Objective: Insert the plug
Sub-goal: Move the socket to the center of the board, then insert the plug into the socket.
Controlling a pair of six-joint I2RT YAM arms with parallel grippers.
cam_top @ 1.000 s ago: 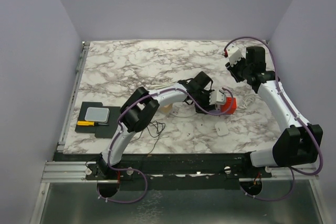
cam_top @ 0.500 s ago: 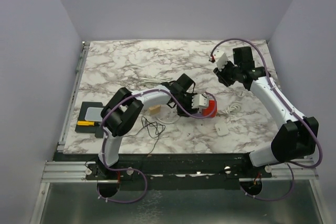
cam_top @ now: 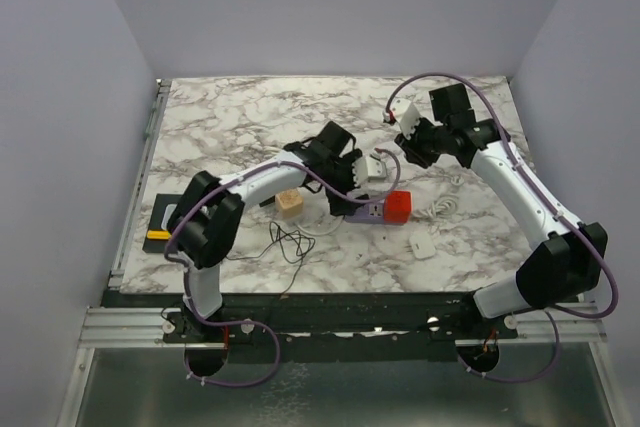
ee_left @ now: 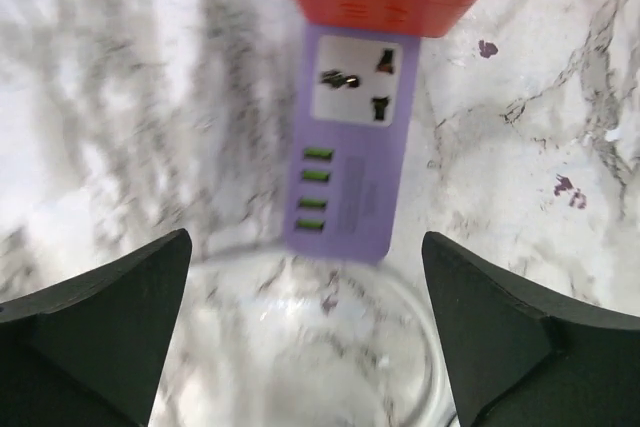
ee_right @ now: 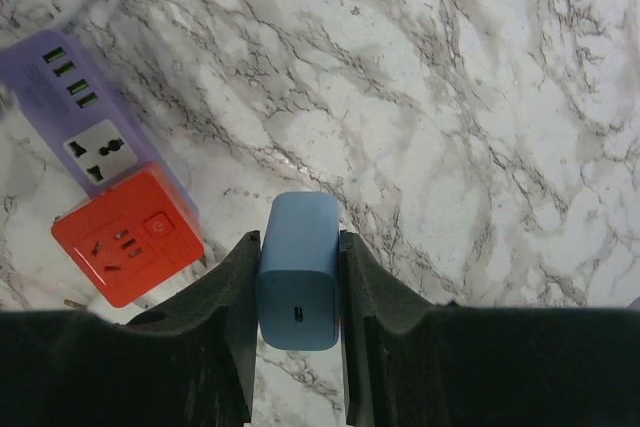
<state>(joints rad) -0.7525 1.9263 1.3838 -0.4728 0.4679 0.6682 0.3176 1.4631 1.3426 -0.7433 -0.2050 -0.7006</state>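
Right wrist view: the right tool clenches a blue plug above the desk, near the power strip. The left tool hangs released over that strip.

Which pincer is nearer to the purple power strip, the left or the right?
Left. The left pincer hangs open directly over the purple power strip; the right pincer, gripping the blue plug, stands apart, off to one side of it.

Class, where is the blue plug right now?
Right wrist view: the blue plug sits clamped in the right gripper, just right of the orange socket.
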